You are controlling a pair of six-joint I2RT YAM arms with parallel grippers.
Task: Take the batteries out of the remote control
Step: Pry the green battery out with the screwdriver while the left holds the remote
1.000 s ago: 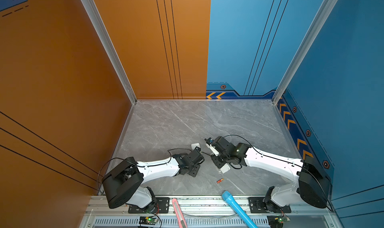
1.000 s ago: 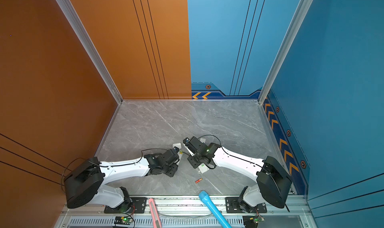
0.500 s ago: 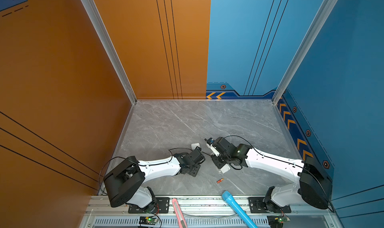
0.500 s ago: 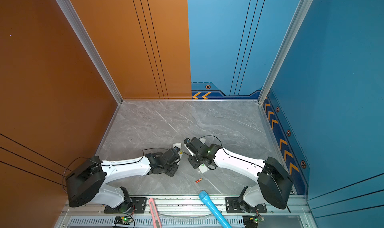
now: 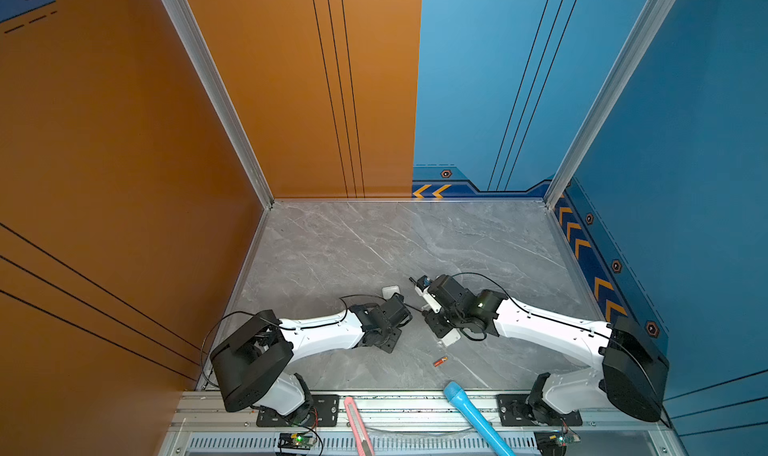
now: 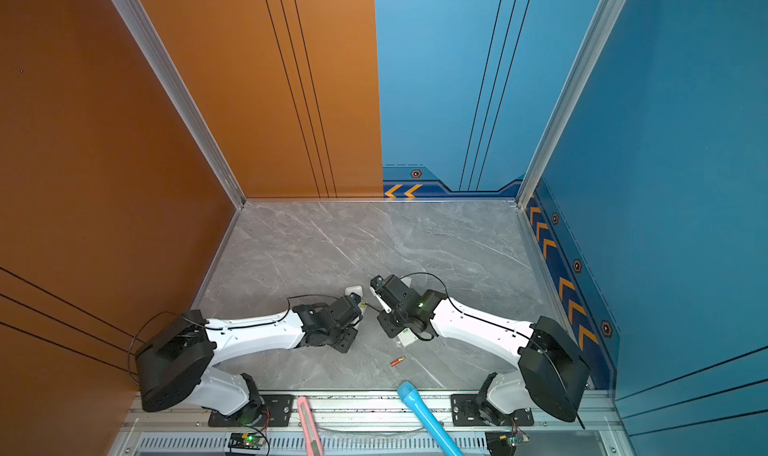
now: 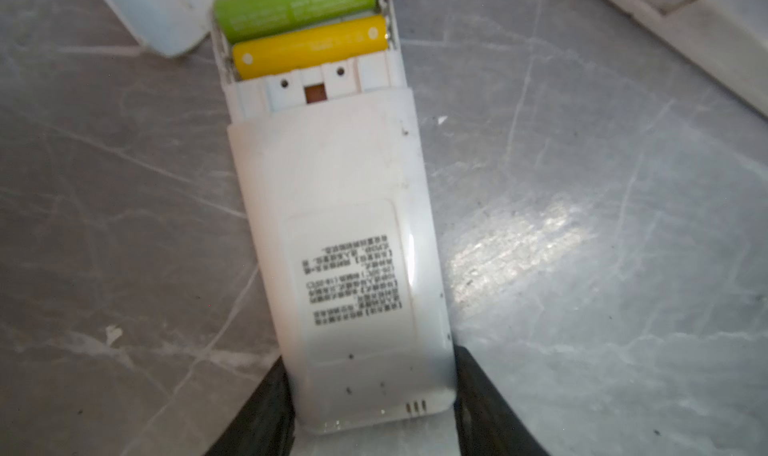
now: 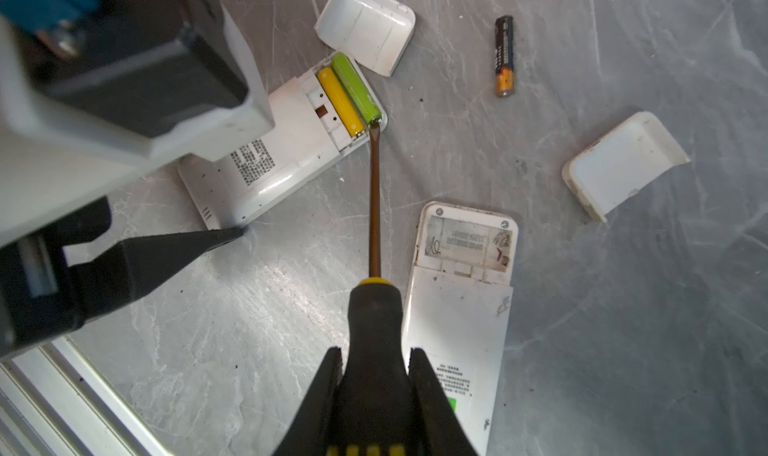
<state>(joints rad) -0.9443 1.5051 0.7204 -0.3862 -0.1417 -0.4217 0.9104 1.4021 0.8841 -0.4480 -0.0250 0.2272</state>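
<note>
My left gripper (image 7: 374,412) is shut on the end of a white remote control (image 7: 345,246) lying back up on the table. Its open compartment holds a green battery (image 7: 295,3) and a yellow battery (image 7: 309,51) side by side. My right gripper (image 8: 376,354) is shut on the black-and-yellow handle of a screwdriver (image 8: 374,316), whose tip touches the end of the green battery (image 8: 356,87). A black battery with an orange end (image 8: 504,55) lies loose beyond the remote. In both top views a red-orange battery (image 5: 440,361) lies on the table in front of the arms.
A second white remote (image 8: 461,308) with an empty compartment lies beside the screwdriver. Two white battery covers (image 8: 368,24) (image 8: 623,163) lie loose on the table. A blue cylinder (image 5: 473,416) and a pink utility knife (image 5: 357,425) rest on the front rail.
</note>
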